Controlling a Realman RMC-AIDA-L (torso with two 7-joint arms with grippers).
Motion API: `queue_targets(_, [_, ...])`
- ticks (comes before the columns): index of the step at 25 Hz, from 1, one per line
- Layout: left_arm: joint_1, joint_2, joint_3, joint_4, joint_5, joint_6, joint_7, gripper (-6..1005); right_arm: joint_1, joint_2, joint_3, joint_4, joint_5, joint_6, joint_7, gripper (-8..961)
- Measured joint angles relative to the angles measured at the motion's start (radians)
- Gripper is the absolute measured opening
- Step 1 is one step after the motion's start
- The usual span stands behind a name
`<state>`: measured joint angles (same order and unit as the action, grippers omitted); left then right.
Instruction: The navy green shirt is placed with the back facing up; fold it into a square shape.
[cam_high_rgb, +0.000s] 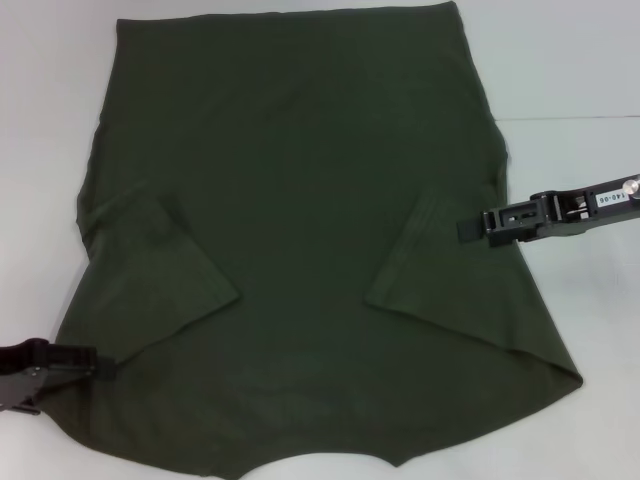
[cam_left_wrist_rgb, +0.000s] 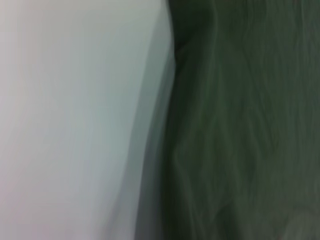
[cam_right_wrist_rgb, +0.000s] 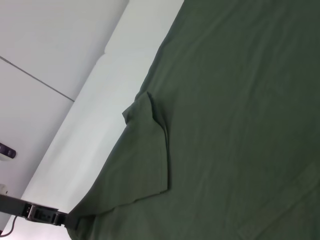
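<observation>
The shirt (cam_high_rgb: 300, 220) lies flat on the white desk (cam_high_rgb: 570, 70), both sleeves folded inward. My left end effector (cam_high_rgb: 100, 366) sits at its near left edge, my right end effector (cam_high_rgb: 470, 228) at the right sleeve; the right is open, but I cannot tell the left's grip. A weak pinch could slip and bunch the cloth. One shirt, two end effectors.
</observation>
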<state>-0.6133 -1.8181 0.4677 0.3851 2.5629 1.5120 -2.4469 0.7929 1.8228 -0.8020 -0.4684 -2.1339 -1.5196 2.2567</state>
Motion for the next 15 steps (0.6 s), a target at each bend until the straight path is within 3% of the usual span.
queue_targets(12, [-0.002, 0.002, 0.006, 0.006, 0.003, 0.0, -0.024, 827, 0.011, 0.001, 0.0, 0.001, 0.0, 0.007, 0.004, 877])
queue_targets(15, [-0.002, 0.003, 0.007, 0.007, 0.003, 0.0, -0.027, 620, 0.012, 0.002, 0.0, 0.001, 0.0, 0.007, 0.002, 876])
